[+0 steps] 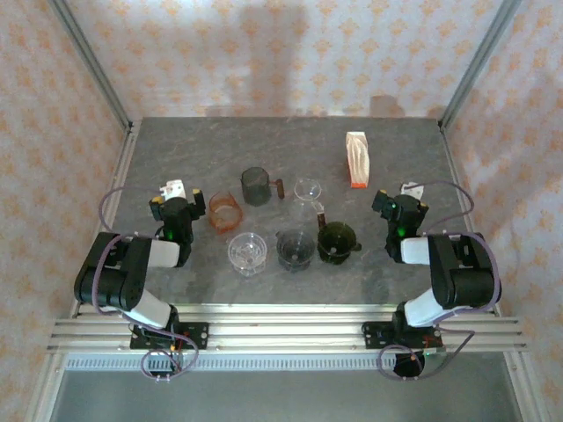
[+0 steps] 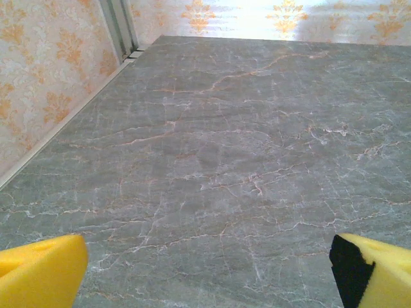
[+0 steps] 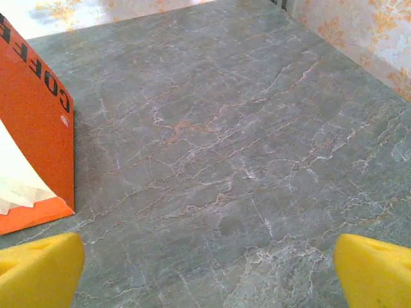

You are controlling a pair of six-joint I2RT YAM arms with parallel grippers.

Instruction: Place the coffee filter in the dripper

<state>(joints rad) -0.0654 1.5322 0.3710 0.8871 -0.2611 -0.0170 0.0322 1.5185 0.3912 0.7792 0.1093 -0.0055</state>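
Observation:
The coffee filter pack (image 1: 356, 160) is an orange and white box standing at the back right of the table. In the right wrist view the pack (image 3: 35, 128) is at the left, with white paper filters (image 3: 19, 183) showing in its open side. Several drippers stand mid-table, among them an orange one (image 1: 224, 211), a clear one (image 1: 247, 253), a grey one (image 1: 296, 249) and a dark green one (image 1: 338, 242). My left gripper (image 1: 174, 193) is open over bare table left of the orange dripper. My right gripper (image 1: 402, 199) is open, right of the green dripper and nearer than the pack.
A grey cup with a brown handle (image 1: 257, 186) and a small clear glass piece (image 1: 307, 188) stand behind the drippers. Metal frame posts (image 1: 98, 70) and patterned walls close in the table (image 1: 220, 145) at the left, back and right.

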